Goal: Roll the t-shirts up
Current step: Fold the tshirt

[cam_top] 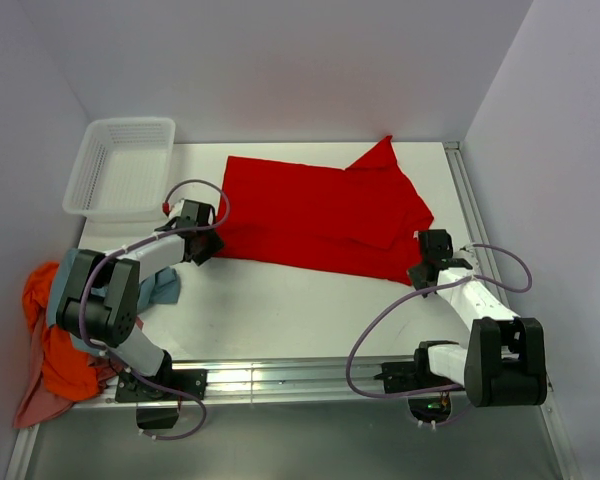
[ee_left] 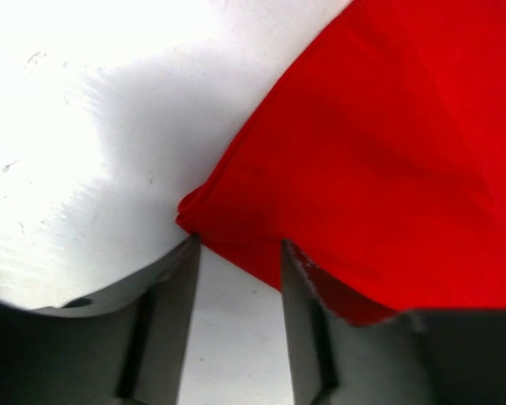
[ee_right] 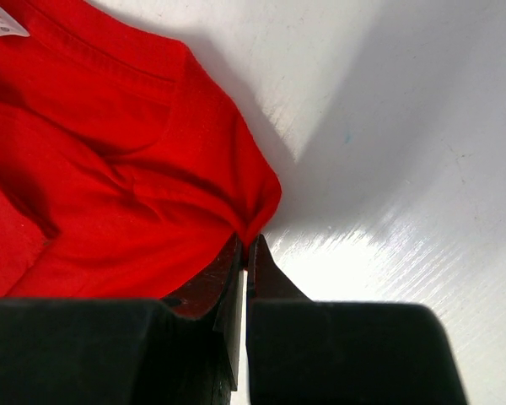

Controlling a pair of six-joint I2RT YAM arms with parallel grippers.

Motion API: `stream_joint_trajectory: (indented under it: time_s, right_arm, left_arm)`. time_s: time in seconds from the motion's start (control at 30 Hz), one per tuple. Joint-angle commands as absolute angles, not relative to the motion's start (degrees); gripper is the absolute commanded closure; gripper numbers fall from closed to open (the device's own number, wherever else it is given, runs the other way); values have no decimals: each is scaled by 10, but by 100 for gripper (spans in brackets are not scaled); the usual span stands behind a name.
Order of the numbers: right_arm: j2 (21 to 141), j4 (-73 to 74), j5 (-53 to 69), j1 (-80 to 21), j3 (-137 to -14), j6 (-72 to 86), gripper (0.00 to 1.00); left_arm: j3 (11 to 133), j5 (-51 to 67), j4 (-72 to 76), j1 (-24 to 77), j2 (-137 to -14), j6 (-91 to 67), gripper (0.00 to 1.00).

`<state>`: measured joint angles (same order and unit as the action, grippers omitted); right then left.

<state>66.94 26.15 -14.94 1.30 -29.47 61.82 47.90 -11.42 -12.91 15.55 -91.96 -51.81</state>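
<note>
A bright red t-shirt (cam_top: 325,212) lies folded flat across the middle of the white table. My left gripper (cam_top: 202,248) is open at its near left corner; in the left wrist view the red cloth's edge reaches in between the fingers near its corner (ee_left: 337,160). My right gripper (cam_top: 427,272) is shut on the shirt's near right corner; the right wrist view shows the red cloth (ee_right: 152,169) pinched between the fingertips (ee_right: 246,245), with a white neck label (ee_right: 0,29) at top left. Orange (cam_top: 52,340), blue-grey (cam_top: 158,290) and pinkish (cam_top: 35,405) shirts are piled at the left edge.
A white plastic mesh basket (cam_top: 123,165) stands at the far left corner. A metal rail (cam_top: 280,375) runs along the table's near edge, and another along the right side (cam_top: 475,210). White walls enclose the table on three sides.
</note>
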Motion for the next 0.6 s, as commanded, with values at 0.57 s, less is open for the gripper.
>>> stream_joint_trajectory:
  time_s: [0.57]
  right_arm:
    - [675, 237, -136, 25, -294, 591, 100]
  left_arm:
    - [481, -161, -108, 157, -951, -556, 78]
